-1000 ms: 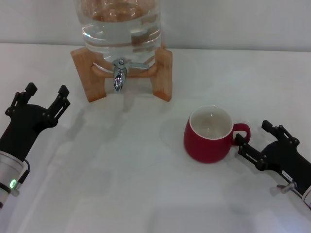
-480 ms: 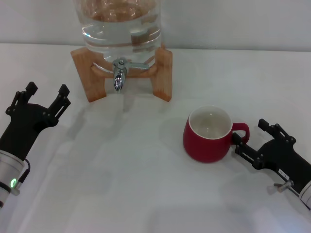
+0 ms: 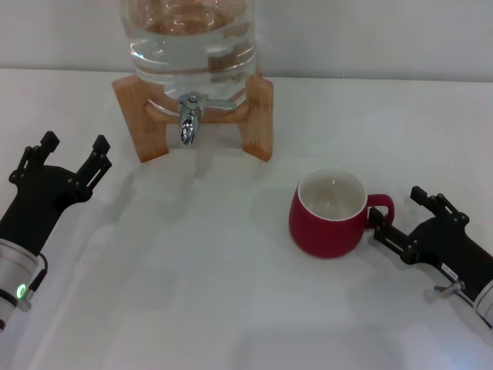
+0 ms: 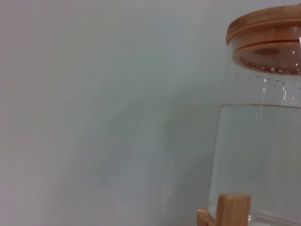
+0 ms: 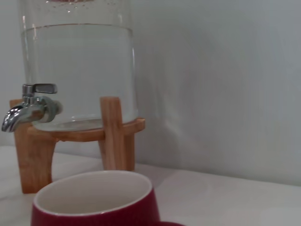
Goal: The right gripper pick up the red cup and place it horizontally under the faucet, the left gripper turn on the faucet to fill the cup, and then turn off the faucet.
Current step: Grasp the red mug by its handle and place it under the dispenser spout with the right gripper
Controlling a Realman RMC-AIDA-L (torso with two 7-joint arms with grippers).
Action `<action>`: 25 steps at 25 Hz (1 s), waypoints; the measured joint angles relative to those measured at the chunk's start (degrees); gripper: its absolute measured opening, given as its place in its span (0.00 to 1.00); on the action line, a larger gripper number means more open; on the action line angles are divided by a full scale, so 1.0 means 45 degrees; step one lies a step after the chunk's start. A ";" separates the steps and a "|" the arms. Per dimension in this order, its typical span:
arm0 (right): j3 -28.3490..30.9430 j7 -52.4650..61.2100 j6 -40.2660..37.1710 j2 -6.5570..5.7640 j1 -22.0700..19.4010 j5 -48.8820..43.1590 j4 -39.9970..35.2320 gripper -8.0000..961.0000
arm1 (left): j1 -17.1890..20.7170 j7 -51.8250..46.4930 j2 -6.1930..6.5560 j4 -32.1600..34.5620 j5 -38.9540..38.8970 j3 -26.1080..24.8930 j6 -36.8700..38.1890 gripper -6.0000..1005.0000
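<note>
The red cup [image 3: 329,213] stands upright on the white worktop [image 3: 231,308], well in front of and to the right of the faucet [image 3: 189,119], handle turned away from it; the right gripper [image 3: 399,222] lies just beyond that handle, fingers [image 3: 389,239] spread either side of it and not clenched. The left gripper [image 3: 62,154] rests far to the faucet's other side, fingers released, holding nothing; the faucet juts from a water jar [image 3: 191,38] on a wooden stand [image 3: 258,119].
</note>
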 joint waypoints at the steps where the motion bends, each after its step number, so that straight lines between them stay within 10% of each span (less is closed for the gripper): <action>1: 0.0043 0.0001 0.0002 0.0000 -0.0001 0.0000 -0.0007 0.86 | -0.0006 -0.0001 0.0000 0.0000 -0.0003 0.0000 -0.0048 0.88; 25: 0.0620 -0.0015 0.0243 0.0001 0.0156 0.0020 -0.0074 0.86 | -0.0128 0.0013 0.0000 0.0000 -0.0008 0.0000 -0.0242 0.88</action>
